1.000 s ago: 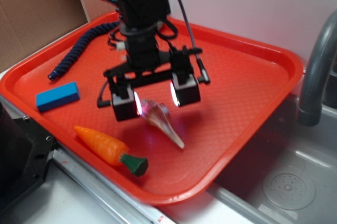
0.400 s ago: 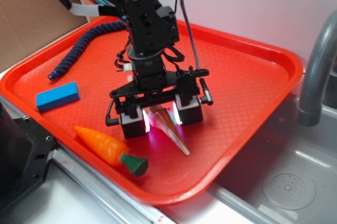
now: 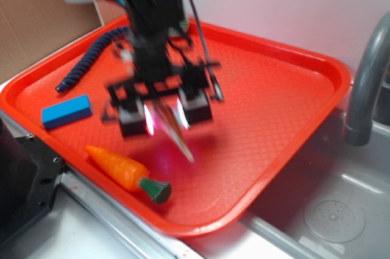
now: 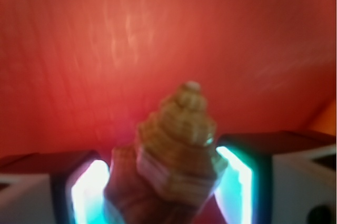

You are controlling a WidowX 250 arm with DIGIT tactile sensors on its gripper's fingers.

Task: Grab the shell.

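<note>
We note gripper clamped on shell, glowing pads pressing both flanks. Shell hangs above red tray, pale point slanting down. Toy carrot near front rim. Exterior view motion-blurred.

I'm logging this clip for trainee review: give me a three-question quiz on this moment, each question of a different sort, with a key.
1. True or false: the shell sits between the gripper fingers.
2. Which object lies nearest the tray's front edge? A) blue block B) toy carrot C) coiled navy cord
3. Fill in: in the exterior view the shell's pointed tip aims ____ at the tray floor.

Key: 1 true, the glowing fingers flank it on both sides in the wrist view. 2 B. 3 down; it appears to hang clear of the floor, though the frame is blurred.
</note>
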